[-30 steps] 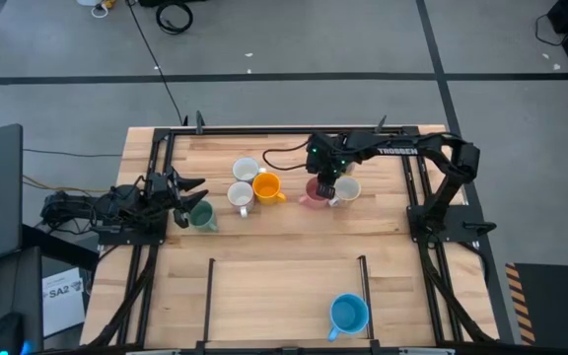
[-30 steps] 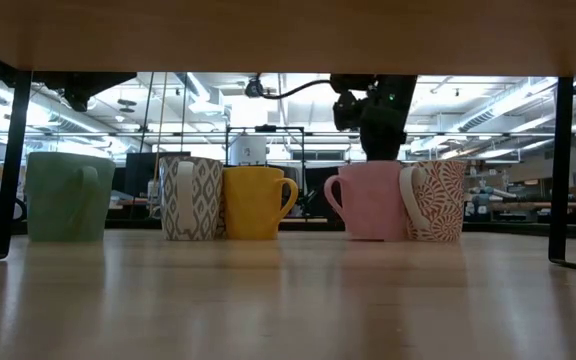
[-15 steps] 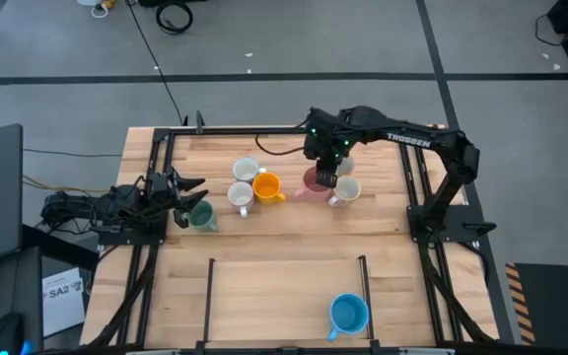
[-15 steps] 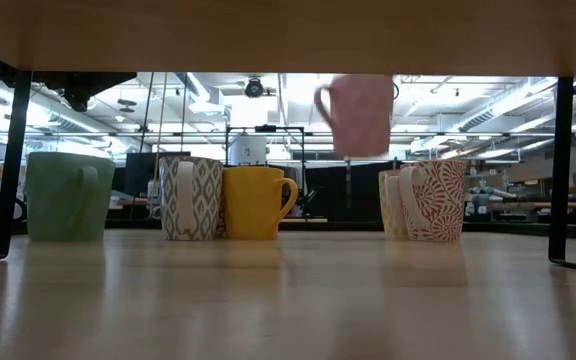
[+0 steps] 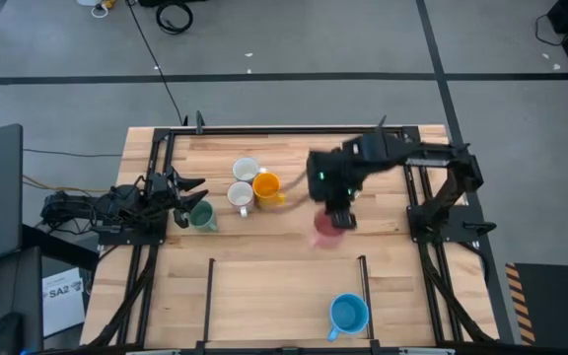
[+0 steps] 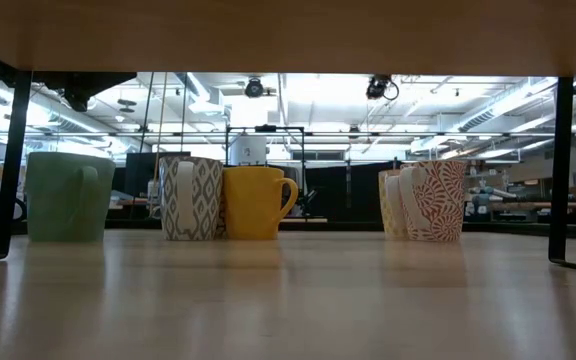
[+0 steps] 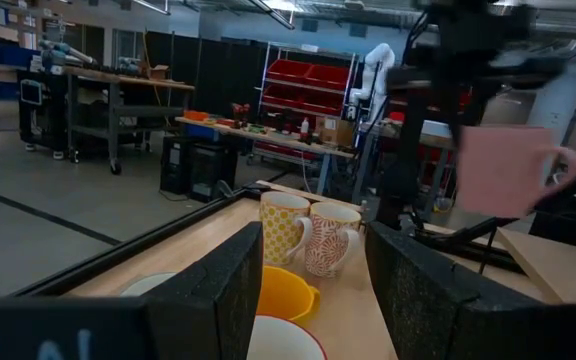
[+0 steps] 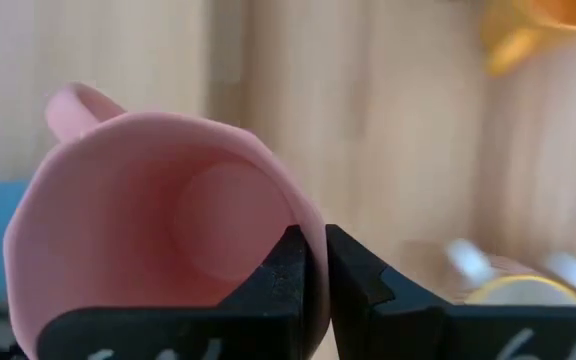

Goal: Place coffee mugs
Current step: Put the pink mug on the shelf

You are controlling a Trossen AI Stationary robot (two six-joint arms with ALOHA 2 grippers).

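My right gripper (image 5: 335, 215) is shut on the pink mug (image 5: 327, 231) and holds it in the air over the middle of the table; the left wrist view shows the pink mug (image 7: 503, 170) hanging high. On the table stand the green mug (image 6: 65, 196), a grey-patterned mug (image 6: 191, 197), the orange mug (image 6: 256, 202) and a red-patterned mug (image 6: 433, 200), each on its base. A blue mug (image 5: 348, 314) stands near the table's near edge. My left gripper (image 5: 187, 194) waits open beside the green mug (image 5: 202, 214). My right gripper pinches the pink mug's wall at the rim (image 8: 290, 205), one finger inside the mug and one outside. The fingers (image 8: 353, 275) come from above, pointing down. The mug hangs upright below them, lifted clear, with its handle (image 8: 71, 106) on the side away from the fingers.
A white mug (image 5: 246, 170) stands behind the orange mug (image 5: 267, 186). Black frame rails (image 5: 211, 296) run along the table's sides, and two short posts stand near the near edge. Bare wood (image 5: 274, 266) lies between the mug row and the blue mug.
My right gripper has lifted the pink mug from its place beside the red-patterned mug, straight up out of the low view. It then carried the mug toward the table's near edge. The other mugs have stayed where they were.
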